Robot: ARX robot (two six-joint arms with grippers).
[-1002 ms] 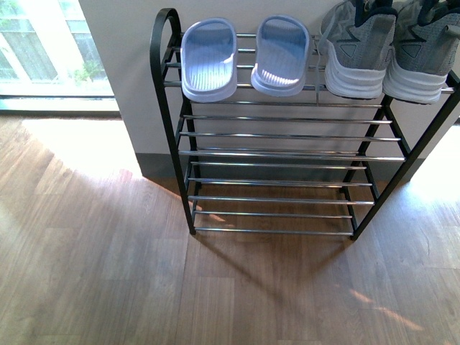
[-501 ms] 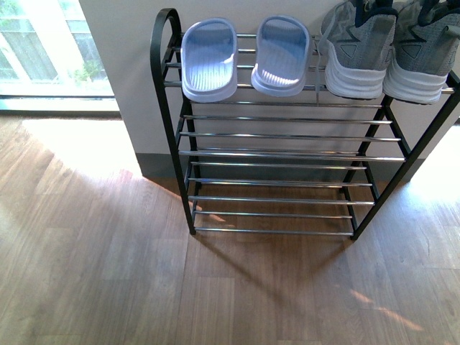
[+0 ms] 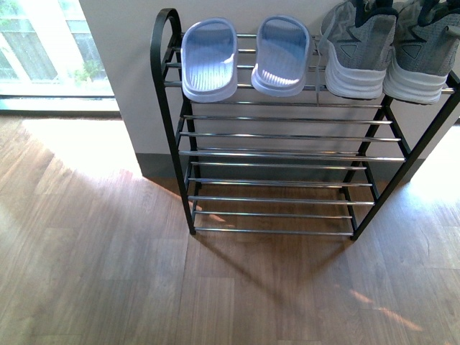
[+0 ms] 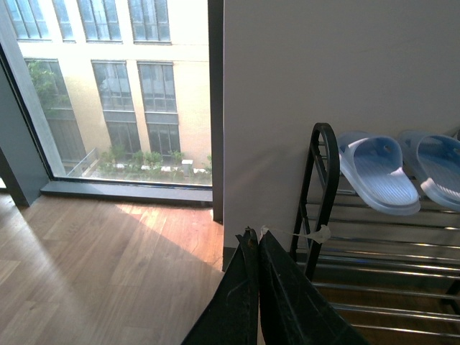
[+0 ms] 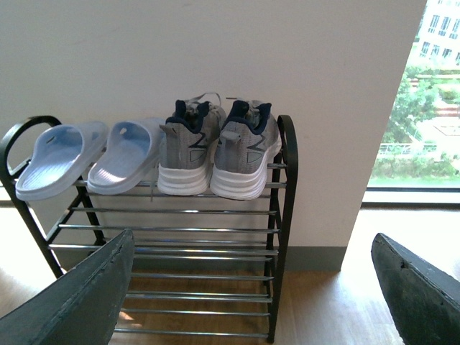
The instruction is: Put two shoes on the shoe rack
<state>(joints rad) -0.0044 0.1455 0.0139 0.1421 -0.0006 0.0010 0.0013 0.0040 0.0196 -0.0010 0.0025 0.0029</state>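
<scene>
The shoe rack (image 3: 280,154) stands on the wooden floor (image 3: 93,266) against a white wall (image 3: 129,43), with black side frames and several tiers of shiny chrome rods. All four shoes are on the top tier, and the lower tiers carry nothing.

In the front view, the two pale blue sandals (image 3: 209,57) (image 3: 282,54) lie side by side at the left part of the top tier, soles down and a little tilted toward the camera. To the right of them stand the two grey sneakers (image 3: 357,47) (image 3: 425,47), close together with heels toward the camera; their upper parts are cut by the picture edge. The right wrist view shows them whole: the left sneaker (image 5: 188,151) just beside or perhaps touching the right sneaker (image 5: 244,152), both upright, navy collars on top, white soles resting on the rods. The nearer sandal seems to touch the left sneaker, but I cannot say this surely.

Neither arm appears in the front view. The left gripper (image 4: 257,241) is away from the rack, near its left frame; its two dark fingers are pressed together with nothing between them. The right gripper (image 5: 251,287) faces the rack from a distance, its jaws spread wide apart and empty.

A large window (image 4: 108,93) is at the left of the wall.
</scene>
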